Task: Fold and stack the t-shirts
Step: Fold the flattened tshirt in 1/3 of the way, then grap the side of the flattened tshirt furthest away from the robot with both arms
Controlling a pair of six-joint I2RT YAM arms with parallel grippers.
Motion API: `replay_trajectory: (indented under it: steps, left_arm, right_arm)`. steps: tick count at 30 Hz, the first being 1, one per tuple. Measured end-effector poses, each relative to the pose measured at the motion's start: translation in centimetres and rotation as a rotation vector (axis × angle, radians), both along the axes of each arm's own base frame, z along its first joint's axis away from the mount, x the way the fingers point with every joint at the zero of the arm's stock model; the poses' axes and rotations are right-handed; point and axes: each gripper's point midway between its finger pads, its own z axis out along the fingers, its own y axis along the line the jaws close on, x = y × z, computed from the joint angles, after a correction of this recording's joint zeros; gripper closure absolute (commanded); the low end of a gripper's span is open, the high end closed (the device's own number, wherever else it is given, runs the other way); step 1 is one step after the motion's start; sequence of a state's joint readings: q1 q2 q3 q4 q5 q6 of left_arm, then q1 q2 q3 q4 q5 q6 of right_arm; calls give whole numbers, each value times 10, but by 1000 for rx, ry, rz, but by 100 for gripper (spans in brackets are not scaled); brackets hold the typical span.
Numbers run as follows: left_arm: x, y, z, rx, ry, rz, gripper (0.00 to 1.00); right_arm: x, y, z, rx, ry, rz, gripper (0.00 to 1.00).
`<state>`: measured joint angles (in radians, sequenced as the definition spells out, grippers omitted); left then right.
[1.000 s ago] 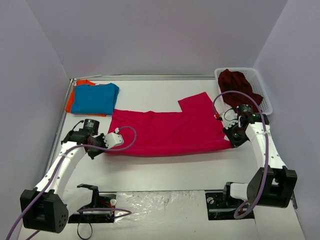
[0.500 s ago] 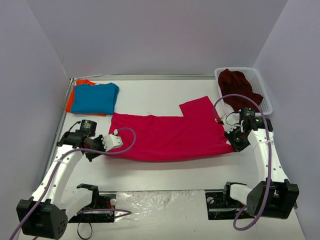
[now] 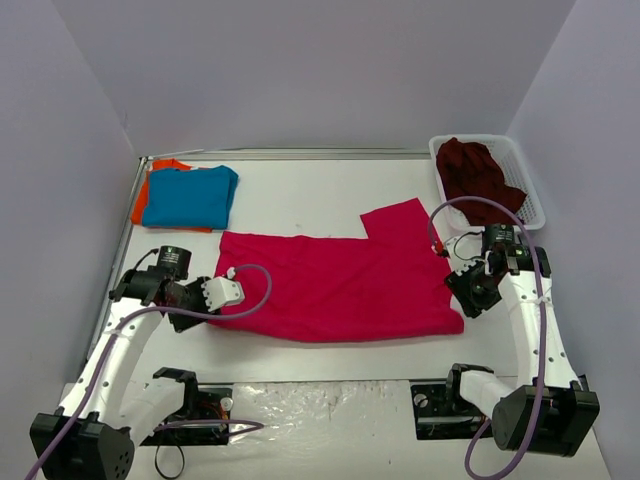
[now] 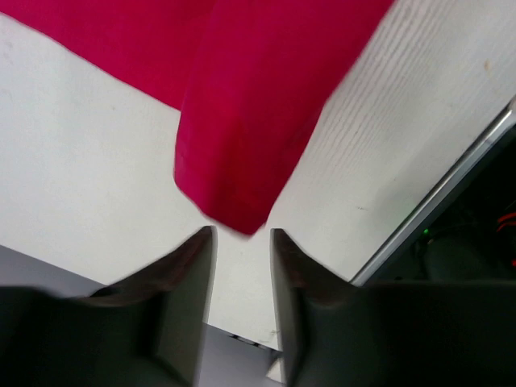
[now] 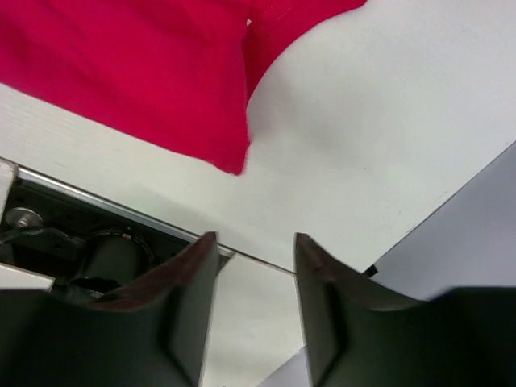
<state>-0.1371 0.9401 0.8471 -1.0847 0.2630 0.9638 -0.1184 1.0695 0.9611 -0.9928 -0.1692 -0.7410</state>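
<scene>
White table (image 3: 330,200): left hand (image 4: 242,240), right hand (image 5: 255,246) parted, holding nothing

We see a white table (image 3: 330,195) closed in by pale lavender walls (image 3: 300,70) on 3 sides. A metal rail (image 3: 290,154) runs along the table's far edge and turns down its left side. In the far right corner sits 1 white plastic mesh basket (image 3: 508,158), close to the right wall. A shiny, wrinkled strip (image 3: 320,400) lies along the near edge. In the left wrist view the tabletop shows a fine ribbed texture with a few small specks, and a bright metal edge (image 4: 448,184) crosses the lower right corner.
</scene>
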Motion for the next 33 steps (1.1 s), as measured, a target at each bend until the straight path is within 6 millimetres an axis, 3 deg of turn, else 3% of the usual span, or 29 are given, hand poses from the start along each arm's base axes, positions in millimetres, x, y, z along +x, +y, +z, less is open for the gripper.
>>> replay_trajectory:
  steps: [2, 4, 9, 14, 18, 23, 29, 33]
  left_arm:
    - [-5, 0, 0, 1, 11, -20, 40]
    - [-10, 0, 0, 3, 20, -40, 30]
    - [-19, 1, 4, 9, 48, -82, 29]
    - [-5, -1, 19, 12, 23, -89, 27]
    - [24, -6, 24, -12, 28, -38, 25]
    - [81, -26, 14, -114, 101, 39, 24]
    - [136, -53, -7, -233, 188, 56, 23]
    - [167, -58, -18, -239, 194, 23, 22]
  right_arm:
    - [-1, 0, 0, -1, 4, 5, 47]
    - [-2, 0, -1, -1, 11, 11, 47]
    - [-1, 0, 1, 2, 30, 21, 47]
    - [22, -3, 21, -3, -7, 24, 48]
    - [50, -2, 39, 14, -45, 34, 49]
    - [97, 9, 41, 104, -71, 43, 55]
    - [155, 25, 22, 237, -33, 40, 60]
    - [174, 32, 2, 293, 10, 31, 60]
